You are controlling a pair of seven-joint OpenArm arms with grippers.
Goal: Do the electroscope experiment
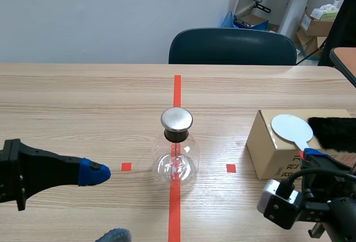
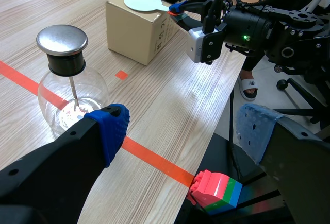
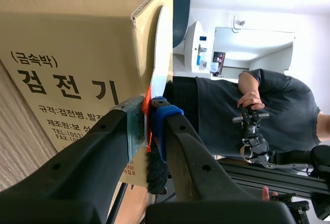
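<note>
The electroscope, a round glass flask with a metal cap and a thin rod inside, stands on the red tape line at the table's middle. A white disc paddle with an orange handle lies on top of a cardboard box. My right gripper is shut on that handle at the box's near edge, and the disc extends ahead of the fingers. My left gripper is open, raised and left of the flask, holding nothing. A black fur cloth lies on the box beside the paddle.
A dark chair stands behind the table's far edge. Coloured toy bricks lie on the floor below the near table edge. A person in a dark shirt stands beyond the box in the right wrist view.
</note>
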